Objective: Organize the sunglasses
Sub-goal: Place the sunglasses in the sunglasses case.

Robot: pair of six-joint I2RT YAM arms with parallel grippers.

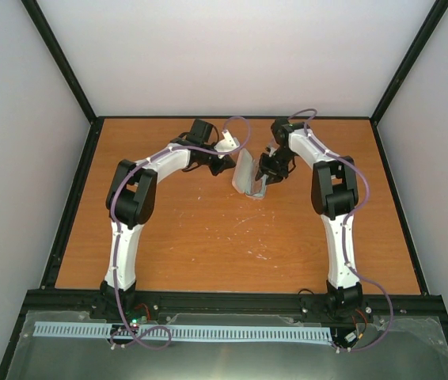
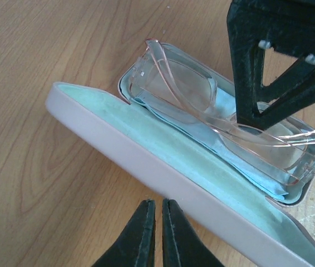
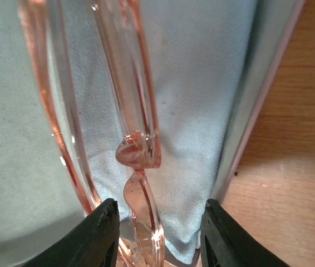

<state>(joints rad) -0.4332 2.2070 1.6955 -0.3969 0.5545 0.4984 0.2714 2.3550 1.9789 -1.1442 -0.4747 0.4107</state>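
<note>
The pink case (image 2: pixel 146 158) lies open on the wooden table, its lid lined mint green. The translucent pink sunglasses (image 2: pixel 202 94) lie folded in its tray on the light blue cloth (image 2: pixel 199 139). My left gripper (image 2: pixel 158 203) is shut and empty, just outside the lid's outer edge. My right gripper (image 3: pixel 160 208) is open and straddles the sunglasses (image 3: pixel 141 100) over the cloth (image 3: pixel 202 83), with a gap at each finger. In the top view the case (image 1: pixel 245 178) sits between the left gripper (image 1: pixel 225 164) and the right gripper (image 1: pixel 270 176).
The right gripper's black body (image 2: pixel 257 83) hangs over the case's right half in the left wrist view. The case rim (image 3: pixel 257 100) borders bare wood (image 3: pixel 296 167). Black frame rails (image 1: pixel 74 198) edge the tabletop.
</note>
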